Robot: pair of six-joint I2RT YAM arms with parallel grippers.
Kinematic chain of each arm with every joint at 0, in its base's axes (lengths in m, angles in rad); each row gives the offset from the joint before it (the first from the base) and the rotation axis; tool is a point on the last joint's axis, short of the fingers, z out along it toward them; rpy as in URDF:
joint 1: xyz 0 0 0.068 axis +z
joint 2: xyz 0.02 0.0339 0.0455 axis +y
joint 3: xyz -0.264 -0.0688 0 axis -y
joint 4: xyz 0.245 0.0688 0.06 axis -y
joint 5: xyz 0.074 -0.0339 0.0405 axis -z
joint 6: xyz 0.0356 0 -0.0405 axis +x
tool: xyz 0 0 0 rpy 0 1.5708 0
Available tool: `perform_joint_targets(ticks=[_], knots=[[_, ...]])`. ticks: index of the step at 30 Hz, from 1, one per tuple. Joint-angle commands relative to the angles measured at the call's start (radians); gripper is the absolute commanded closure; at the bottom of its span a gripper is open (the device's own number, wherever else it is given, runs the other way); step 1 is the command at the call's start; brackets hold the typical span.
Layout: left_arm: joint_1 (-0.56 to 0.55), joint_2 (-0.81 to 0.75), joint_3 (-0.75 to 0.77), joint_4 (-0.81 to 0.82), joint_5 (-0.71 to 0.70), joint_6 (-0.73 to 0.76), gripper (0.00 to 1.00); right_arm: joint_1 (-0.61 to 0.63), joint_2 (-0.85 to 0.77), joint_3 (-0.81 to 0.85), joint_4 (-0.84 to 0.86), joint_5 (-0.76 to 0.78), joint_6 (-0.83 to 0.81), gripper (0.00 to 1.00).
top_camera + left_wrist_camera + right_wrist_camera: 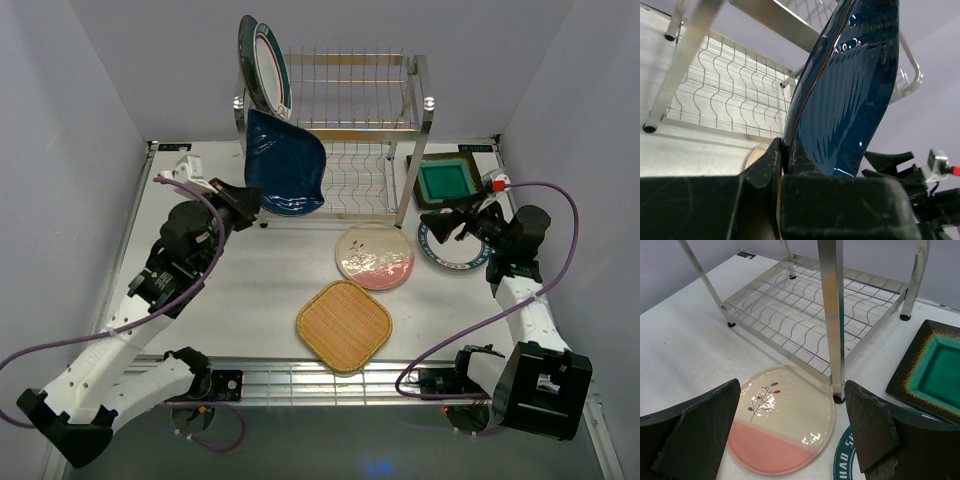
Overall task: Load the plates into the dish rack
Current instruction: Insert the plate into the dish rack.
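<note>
The left fingers (252,204) were clamped shut on the lower rim of the dark blue leaf plate (285,165). They held it on edge at the front left of the dish rack (352,98), in the upper middle of the frame. The right fingers (447,222) stood wide apart, holding nothing, over the white rimmed plate (455,252) on the bench (250,290), between the floral plate (375,256) and the green square plate (447,181).

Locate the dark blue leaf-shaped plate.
Top view, left of centre: the dark blue leaf-shaped plate is held by the left gripper at the dish rack's front-left corner.
</note>
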Motion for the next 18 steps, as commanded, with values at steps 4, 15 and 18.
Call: perform_joint_targets(ticks=[4, 15, 18], knots=[[-0.287, 0.028, 0.041, 0.324, -0.442, 0.189, 1.0, 0.001, -0.117, -0.007, 0.02, -0.052, -0.011, 0.1], [-0.435, 0.148, 0.074, 0.392, -0.637, 0.295, 1.0, 0.003, -0.133, 0.153, -0.091, -0.223, -0.005, 0.09], [-0.438, 0.146, 0.04, 0.453, -0.634, 0.33, 1.0, 0.003, -0.12, 0.222, -0.143, -0.263, -0.005, 0.08]])
